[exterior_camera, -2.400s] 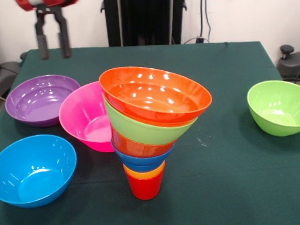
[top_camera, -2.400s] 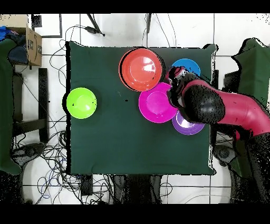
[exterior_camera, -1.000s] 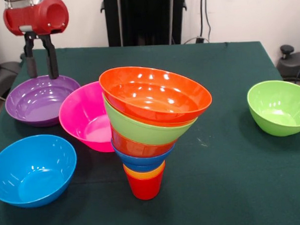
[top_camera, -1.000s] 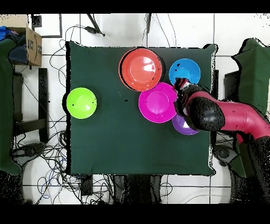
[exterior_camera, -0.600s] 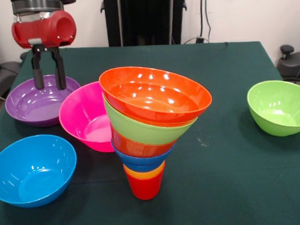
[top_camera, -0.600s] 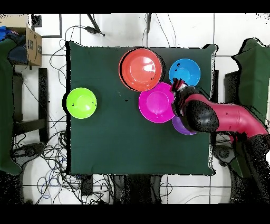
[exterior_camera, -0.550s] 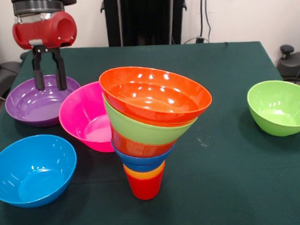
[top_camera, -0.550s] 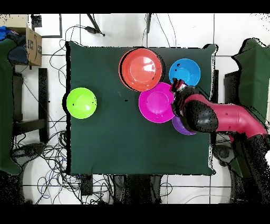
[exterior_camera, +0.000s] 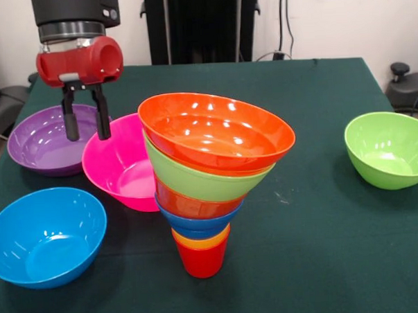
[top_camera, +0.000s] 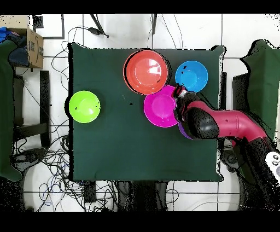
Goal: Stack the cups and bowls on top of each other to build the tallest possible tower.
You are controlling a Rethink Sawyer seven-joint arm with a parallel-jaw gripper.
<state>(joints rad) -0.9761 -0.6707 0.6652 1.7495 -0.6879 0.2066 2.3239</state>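
Observation:
The tower [exterior_camera: 210,177] stands near the table's front: a red cup lowest, then an orange cup, a blue bowl, a small orange-red bowl, a lime green bowl and a large orange-red bowl on top [top_camera: 146,71]. The pink bowl [exterior_camera: 123,167] sits on the table behind it, to the left. My gripper [exterior_camera: 87,134] is open and empty, its fingers hanging just above the gap between the pink bowl's left rim and the purple bowl [exterior_camera: 45,139]. The overhead view shows the arm [top_camera: 219,123] over the purple bowl, by the pink bowl [top_camera: 161,106].
A light blue bowl [exterior_camera: 44,235] sits at the front left, also visible in the overhead view [top_camera: 191,75]. A second lime green bowl [exterior_camera: 389,148] sits alone at the right [top_camera: 85,106]. The green tablecloth [exterior_camera: 316,228] covers the table.
My gripper has moved right and lower, from behind the purple bowl across it to the pink bowl's left rim. Its fingers stay open. The bowls and tower have not moved.

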